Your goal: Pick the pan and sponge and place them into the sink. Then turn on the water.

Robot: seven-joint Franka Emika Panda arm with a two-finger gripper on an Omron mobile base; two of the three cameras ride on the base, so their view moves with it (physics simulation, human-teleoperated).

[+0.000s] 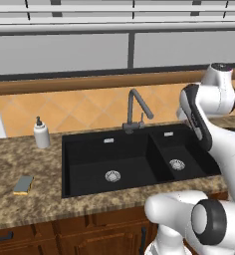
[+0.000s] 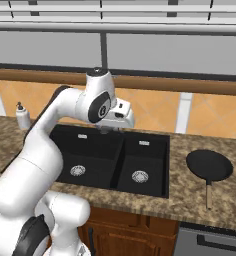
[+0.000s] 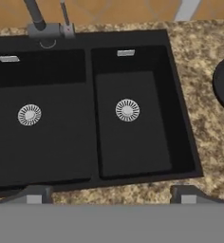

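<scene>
A: Where do we stand?
B: Our gripper (image 3: 109,195) hangs over the sink (image 3: 178,123), jaws spread wide, holding nothing.
A: And the pan (image 2: 209,165)?
B: On the counter (image 2: 180,192) right of the sink. The sponge (image 1: 24,185) lies on the left.

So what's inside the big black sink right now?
Just two round silver drains, one per basin of the sink. No water, pan or sponge is in it. The right basin's floor shows fully in the hand view.
</scene>
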